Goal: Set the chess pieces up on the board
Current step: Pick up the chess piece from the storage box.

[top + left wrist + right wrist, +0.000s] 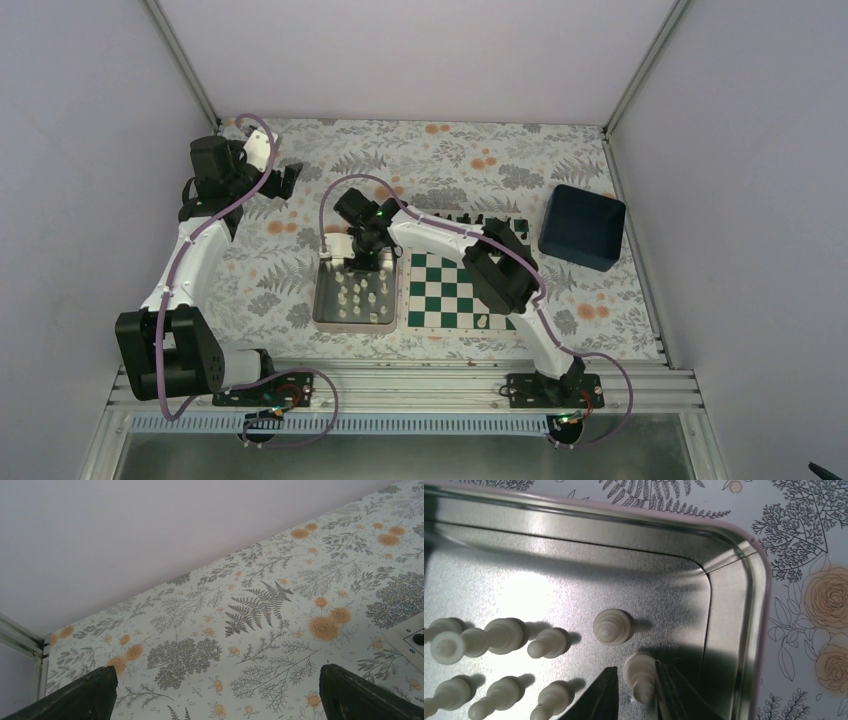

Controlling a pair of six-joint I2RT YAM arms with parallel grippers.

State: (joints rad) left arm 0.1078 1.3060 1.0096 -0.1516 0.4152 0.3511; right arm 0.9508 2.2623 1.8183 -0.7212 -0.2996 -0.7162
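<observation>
Walls close the table (450, 150) on the left, far and right sides, and a metal rail (400, 385) runs along its near edge. Open flowered cloth stretches across the far strip and the left half, where the left gripper (285, 180) hangs at the far left with its fingers (85, 695) spread wide over the cloth.

The board (450, 290) lies near the middle, close to the near edge. It has green and white checks, and the right arm (500, 270) crosses over part of it. The box (582, 227) sits well apart at the far right. The tray (325, 305) lies just beside the board's left edge.

Black pieces (470, 217) line the board's far edge, and one cream piece (481, 322) stands at its near edge. More cream pieces (360, 295) stand in rows in the tray.

The right gripper (636, 695) reaches down into the tray close to a rounded corner. Its fingers (604, 695) are narrow around one cream pawn (640, 675). One finger touches the pawn, but I cannot tell whether they pinch it.
</observation>
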